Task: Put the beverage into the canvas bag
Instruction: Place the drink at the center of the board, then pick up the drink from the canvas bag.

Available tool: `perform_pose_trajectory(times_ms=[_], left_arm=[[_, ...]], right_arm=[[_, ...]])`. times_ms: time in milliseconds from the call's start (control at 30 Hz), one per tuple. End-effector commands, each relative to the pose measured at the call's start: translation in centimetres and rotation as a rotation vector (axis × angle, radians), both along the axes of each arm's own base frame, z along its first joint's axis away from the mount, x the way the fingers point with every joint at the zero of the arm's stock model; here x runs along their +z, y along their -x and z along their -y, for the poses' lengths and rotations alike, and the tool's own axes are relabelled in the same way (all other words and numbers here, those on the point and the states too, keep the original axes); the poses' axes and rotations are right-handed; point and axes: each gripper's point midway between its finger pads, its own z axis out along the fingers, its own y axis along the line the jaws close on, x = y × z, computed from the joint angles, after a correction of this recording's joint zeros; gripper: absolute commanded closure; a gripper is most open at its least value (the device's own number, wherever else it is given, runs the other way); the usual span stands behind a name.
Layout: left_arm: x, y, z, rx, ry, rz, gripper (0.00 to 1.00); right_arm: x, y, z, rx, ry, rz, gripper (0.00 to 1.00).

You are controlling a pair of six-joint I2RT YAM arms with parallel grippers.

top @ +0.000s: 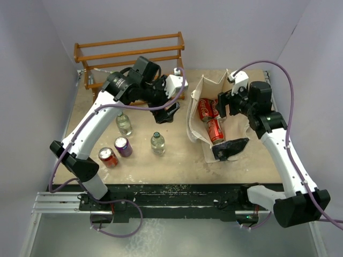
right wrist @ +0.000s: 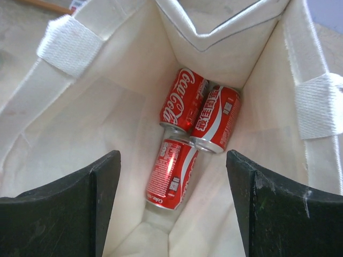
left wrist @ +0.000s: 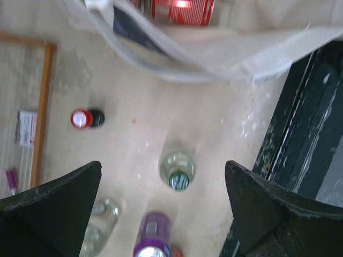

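The cream canvas bag [top: 196,119] lies open at the right middle of the table, its black panel [top: 230,148] toward the front. Three red cola cans [right wrist: 183,99] [right wrist: 217,119] [right wrist: 172,171] lie inside it. My right gripper [right wrist: 171,203] is open and empty above the bag's mouth, over the cans. My left gripper [left wrist: 163,203] is open and empty, up in the air just left of the bag [left wrist: 214,53]. Below it stand a clear bottle with a green cap [left wrist: 177,170], a purple can [left wrist: 153,241] and another clear bottle [left wrist: 99,225].
A red can [top: 108,157] stands by the purple can [top: 123,146] at the front left. A wooden rack [top: 128,53] stands at the back left. A small dark bottle with a red cap [left wrist: 81,119] is near the rack's edge. The black front rail [left wrist: 300,134] borders the table.
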Motion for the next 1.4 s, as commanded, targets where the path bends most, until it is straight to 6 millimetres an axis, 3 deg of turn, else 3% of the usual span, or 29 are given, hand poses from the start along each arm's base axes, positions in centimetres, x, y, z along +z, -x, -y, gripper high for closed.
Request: perform_pose_trajectory(times_ms=[0, 233, 433, 667, 833, 1000, 1233, 1367], left_arm=[[4.9, -2.1, 5.7, -0.051, 0.322, 0.017, 0.01], [5.6, -8.8, 9.5, 0.079, 0.578, -0.181, 0.07], [4.3, -11.7, 12.9, 0.053, 0.670, -0.292, 0.09], [1.6, -12.4, 14.2, 0.062, 0.686, -0.406, 0.26], [0.8, -12.4, 14.1, 0.051, 0.670, -0.403, 0.47], [0.0, -11.9, 13.8, 0.052, 0.642, -0.391, 0.71], [-0.1, -11.0, 14.4, 0.025, 0.620, -0.364, 1.00], [-0.2, -11.1, 14.3, 0.023, 0.618, -0.361, 1.00]], right_arm=[[-1.1, -1.3, 0.2, 0.022, 0.070, 0.023, 0.20], [-3.8, -1.2, 0.6, 0.062, 0.148, -0.002, 0.20], [-5.9, -0.9, 1.5, 0.043, 0.199, -0.038, 0.21], [-9.1, -1.8, 2.6, -0.019, 0.240, -0.125, 0.22], [-10.7, -3.7, 2.7, -0.056, 0.243, -0.136, 0.22], [-14.0, -5.8, 3.3, -0.121, 0.268, -0.212, 0.21], [-17.1, -9.2, 3.2, -0.227, 0.228, -0.304, 0.20], [-18.7, -10.2, 2.6, -0.255, 0.188, -0.352, 0.19]])
